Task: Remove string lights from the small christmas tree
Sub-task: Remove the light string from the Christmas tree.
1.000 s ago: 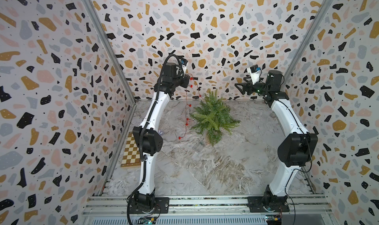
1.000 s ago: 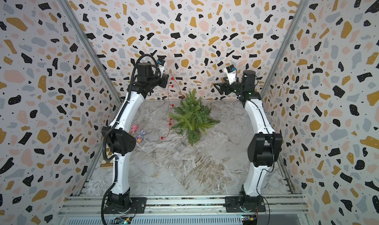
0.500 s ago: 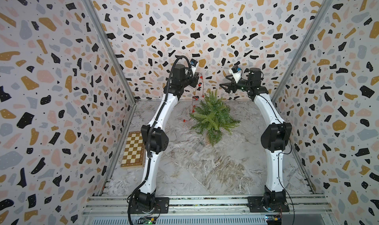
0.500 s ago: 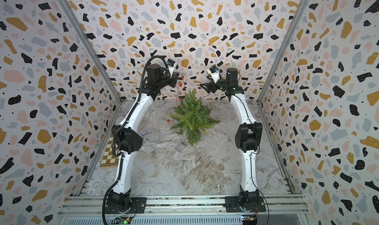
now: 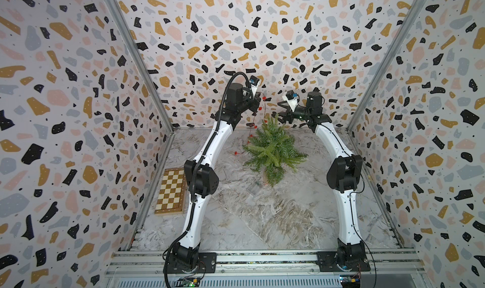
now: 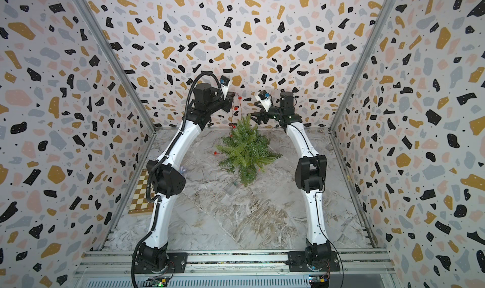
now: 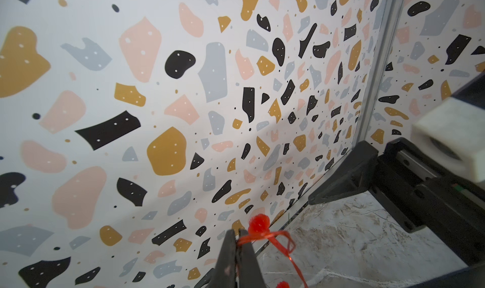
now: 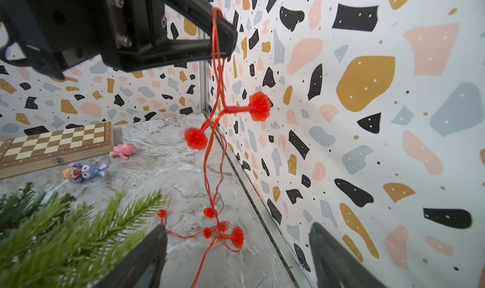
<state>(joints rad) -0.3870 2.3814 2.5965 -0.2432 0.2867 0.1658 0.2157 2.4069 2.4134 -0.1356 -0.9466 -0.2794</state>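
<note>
**tinsel_tom:** What's the left gripper (image 7: 237, 234) doing up there?

**yam_fan:** It's pinching the string lights (image 8: 217, 110), jaws pressed tight on the red wire. One strand is dangling straight down from it, and I'm counting seven red beads in the right wrist view.

**tinsel_tom:** And the right gripper (image 8: 236, 227)?

**yam_fan:** It's sitting spread wide, gripping nothing, with that strand hanging right in front of it. The one small christmas tree (image 5: 273, 152) is standing just below both grippers, with the wire trailing down beside it. Past the left gripper, one chessboard (image 8: 52, 142) and two toys, a pink toy (image 8: 123, 151) and a purple toy (image 8: 84, 171), are lying on the table.
</note>
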